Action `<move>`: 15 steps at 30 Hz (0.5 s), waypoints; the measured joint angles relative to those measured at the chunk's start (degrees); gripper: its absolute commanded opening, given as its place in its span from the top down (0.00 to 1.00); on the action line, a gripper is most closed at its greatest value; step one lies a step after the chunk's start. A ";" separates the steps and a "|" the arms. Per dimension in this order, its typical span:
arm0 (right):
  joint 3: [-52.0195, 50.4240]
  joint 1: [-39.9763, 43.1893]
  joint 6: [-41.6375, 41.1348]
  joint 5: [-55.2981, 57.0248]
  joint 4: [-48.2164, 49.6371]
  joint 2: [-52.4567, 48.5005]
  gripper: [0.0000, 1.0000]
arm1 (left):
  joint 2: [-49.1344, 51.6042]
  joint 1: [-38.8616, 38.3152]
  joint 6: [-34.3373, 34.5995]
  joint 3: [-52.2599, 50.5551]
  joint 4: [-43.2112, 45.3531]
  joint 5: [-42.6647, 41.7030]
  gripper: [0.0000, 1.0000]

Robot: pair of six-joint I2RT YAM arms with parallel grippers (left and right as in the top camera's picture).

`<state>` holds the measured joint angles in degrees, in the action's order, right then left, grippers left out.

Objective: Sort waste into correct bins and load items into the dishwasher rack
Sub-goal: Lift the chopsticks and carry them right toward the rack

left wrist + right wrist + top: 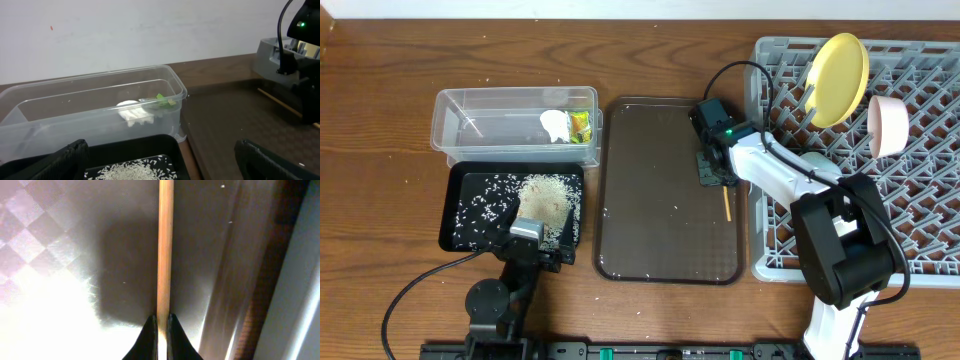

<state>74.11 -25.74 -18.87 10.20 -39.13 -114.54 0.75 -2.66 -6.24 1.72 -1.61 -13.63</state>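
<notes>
My right gripper is low at the right edge of the brown serving tray, shut on a thin wooden chopstick that lies along the tray; its free end sticks out toward the front. In the grey dishwasher rack stand a yellow plate and a pink bowl. The clear tub holds a white tissue and a green-and-yellow wrapper. Rice lies heaped in the black tray. My left gripper hovers open over that tray's front edge, holding nothing.
The right arm's black cable loops over the rack's left side near the plate. In the left wrist view the tub stands just behind the black tray, with the brown tray to its right. Bare wooden table lies left of the bins.
</notes>
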 measured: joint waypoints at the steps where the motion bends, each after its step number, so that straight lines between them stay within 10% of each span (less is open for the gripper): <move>1: 0.00 0.00 0.24 -0.63 0.00 0.15 0.99 | 0.00 0.00 0.00 0.00 0.00 0.00 0.05; 15: 1.53 10.36 5.64 -3.63 4.68 19.98 0.99 | 0.00 0.00 0.00 0.00 0.00 0.00 0.05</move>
<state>75.64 -15.38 -13.23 6.57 -34.46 -94.56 0.75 -2.66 -6.24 1.72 -1.61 -13.63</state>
